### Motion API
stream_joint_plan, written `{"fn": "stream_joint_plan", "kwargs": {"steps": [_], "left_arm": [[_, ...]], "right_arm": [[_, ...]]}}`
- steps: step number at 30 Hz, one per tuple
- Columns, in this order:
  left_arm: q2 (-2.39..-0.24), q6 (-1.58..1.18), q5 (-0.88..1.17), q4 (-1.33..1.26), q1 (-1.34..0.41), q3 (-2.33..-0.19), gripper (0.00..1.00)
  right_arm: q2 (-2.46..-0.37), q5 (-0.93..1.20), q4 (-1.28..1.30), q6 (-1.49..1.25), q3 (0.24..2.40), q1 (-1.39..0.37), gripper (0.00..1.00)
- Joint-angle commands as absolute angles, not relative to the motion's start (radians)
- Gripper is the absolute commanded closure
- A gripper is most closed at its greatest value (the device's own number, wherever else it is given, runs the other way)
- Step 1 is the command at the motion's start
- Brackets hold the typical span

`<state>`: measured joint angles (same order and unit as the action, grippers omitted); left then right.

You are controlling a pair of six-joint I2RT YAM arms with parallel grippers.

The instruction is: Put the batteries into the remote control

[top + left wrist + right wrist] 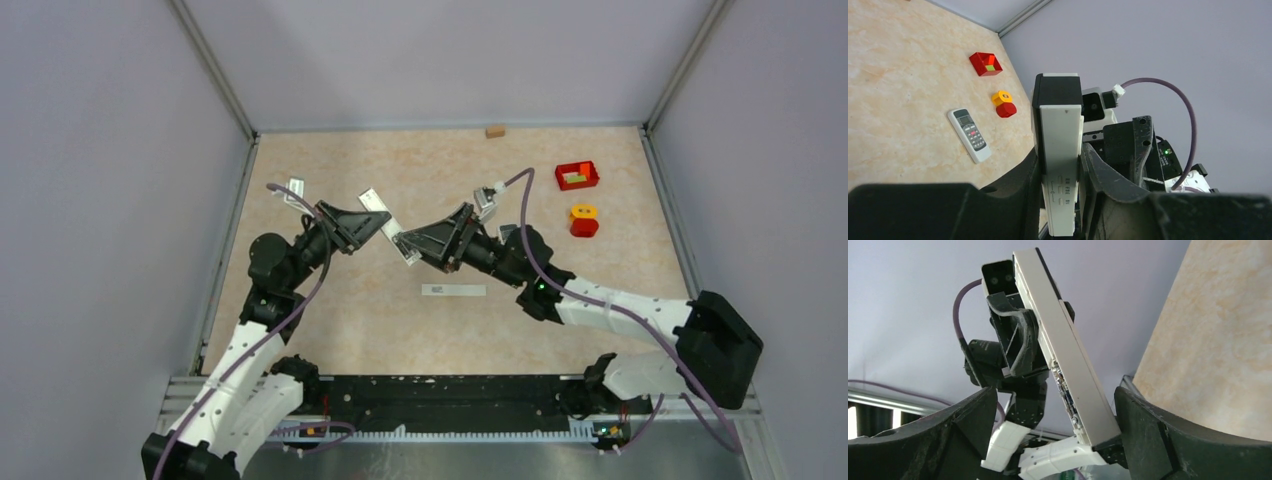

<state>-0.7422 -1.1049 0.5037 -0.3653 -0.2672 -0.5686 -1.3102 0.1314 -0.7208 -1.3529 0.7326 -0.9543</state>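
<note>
My left gripper (382,222) is shut on a long white slab-shaped device (392,228) and holds it above the table. In the left wrist view the fingers (1098,170) press on both of its sides (1061,130). My right gripper (415,245) is open, and the device's lower end (1068,355) sits between its wide-apart jaws, close against the right finger (1133,415). The device's side edge shows exposed inner parts. The remote control (969,135), white with a dark screen and grey buttons, lies flat on the table, apart from both grippers. No batteries show.
A thin white bar with a small label (453,290) lies on the table in front of the grippers. A red box (577,176) and a red and yellow block (583,220) stand at the right. A small tan block (494,131) sits by the back wall.
</note>
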Motion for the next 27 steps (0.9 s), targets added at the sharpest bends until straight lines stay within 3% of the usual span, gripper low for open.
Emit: {"fn": "stream_joint_plan", "kwargs": {"steps": [1,8,15,20,24,27], "left_arm": [[-0.716,-1.027,0.446,-0.313,-0.267,-0.595,1.00],[-0.683,-0.874,0.296,-0.057,-0.265,-0.647,1.00],[-0.669,-0.893,0.237,-0.005,-0.265,-0.582,1.00],[-0.676,-0.998,0.190,-0.055,-0.265,-0.482,1.00],[-0.706,-1.002,0.195,-0.127,-0.265,-0.446,1.00],[-0.726,-0.990,0.197,-0.127,-0.265,-0.450,1.00]], "right_arm": [[-1.168,0.197,-0.636,-1.156,0.694,-0.884,0.12],[-1.016,0.113,-0.054,-0.653,0.760,-0.818,0.14],[-1.175,0.090,0.265,-0.240,0.863,-0.819,0.14],[-1.289,0.143,0.255,-0.240,0.883,-0.818,0.18],[-1.274,0.391,-0.016,-0.289,0.832,-0.849,0.16],[-1.285,0.417,-0.111,-0.237,0.855,-0.940,0.12]]}}
